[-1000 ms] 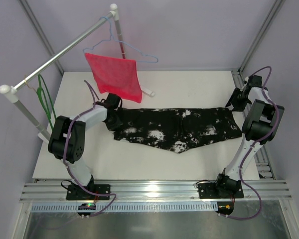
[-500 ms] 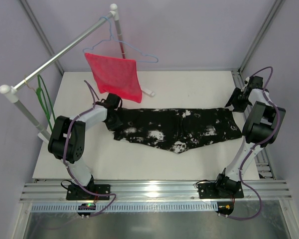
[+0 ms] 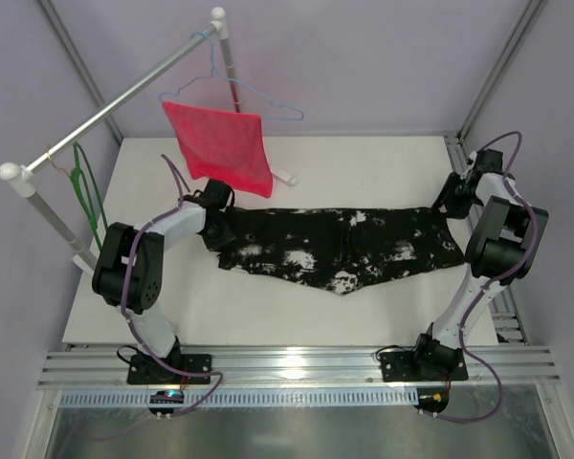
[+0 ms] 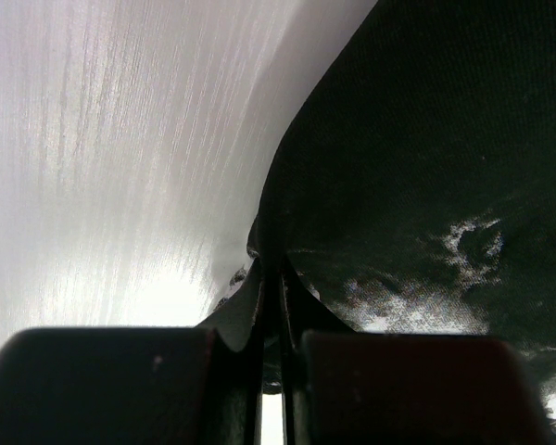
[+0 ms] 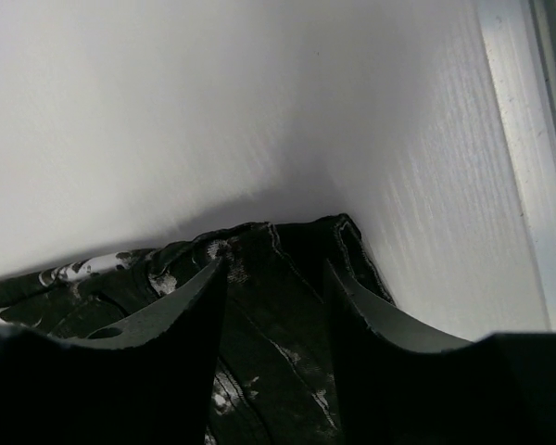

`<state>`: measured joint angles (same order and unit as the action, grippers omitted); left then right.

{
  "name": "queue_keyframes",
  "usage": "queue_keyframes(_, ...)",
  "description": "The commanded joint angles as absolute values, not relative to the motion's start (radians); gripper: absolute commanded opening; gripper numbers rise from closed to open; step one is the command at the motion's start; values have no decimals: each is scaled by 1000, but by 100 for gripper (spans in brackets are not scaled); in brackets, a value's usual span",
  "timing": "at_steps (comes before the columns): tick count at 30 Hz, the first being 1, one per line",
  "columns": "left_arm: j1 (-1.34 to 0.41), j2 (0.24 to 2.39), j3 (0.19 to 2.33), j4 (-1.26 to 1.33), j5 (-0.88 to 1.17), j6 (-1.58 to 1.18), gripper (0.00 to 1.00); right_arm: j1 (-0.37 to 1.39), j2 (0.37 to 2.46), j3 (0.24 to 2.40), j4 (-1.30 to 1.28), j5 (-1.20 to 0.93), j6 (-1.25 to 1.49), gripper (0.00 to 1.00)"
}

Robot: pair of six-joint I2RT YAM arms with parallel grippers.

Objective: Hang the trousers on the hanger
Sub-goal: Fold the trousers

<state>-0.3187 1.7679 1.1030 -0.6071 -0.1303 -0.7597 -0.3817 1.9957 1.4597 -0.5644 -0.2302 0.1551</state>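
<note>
Hanger: hanger (image 3: 88, 196), thin and green, hangs from the rail (image 3: 115, 107) beyond the table's (image 3: 383, 167) 9 o'clock edge, bare and well apart from the cloth.
Left gripper: left gripper (image 3: 216, 220) is at the 9 o'clock end of the trousers (image 3: 344, 244); in the wrist view its jaws are pressed together on a fold of the black edge.
Bystanders: red cloth (image 3: 222, 148) on a blue hanger (image 3: 258, 100) hangs just toward 12 o'clock from that gripper.
Trousers: flat across the middle of the table, long axis from 9 to 3 o'clock, a blunt point of fabric toward 6 o'clock.
Right gripper: right gripper (image 3: 452, 203) is at the 3 o'clock end; its jaws stand about half apart, one finger on each side of the far corner, with cloth lying between them and not pinched.
Key relation: from the pinched end the hanger lies toward 10 o'clock, so the left arm is much the nearer; the right arm has the garment's whole length between it and the hanger.
Judgement: the right jaws probably need to close before any lift.
Hidden: the left arm covers the left end from above; which end is the waistband is unclear; the hanger's hook is too thin to trace.
</note>
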Motion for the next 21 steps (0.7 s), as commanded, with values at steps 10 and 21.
queue_keyframes(10,-314,1789,1006,-621,-317,-862,1,-377,1977,1465,-557,-79,201,4)
queue_keyframes(21,-301,1720,950,-635,-331,-890,1,-397,1994,1500,-640,110,282,4)
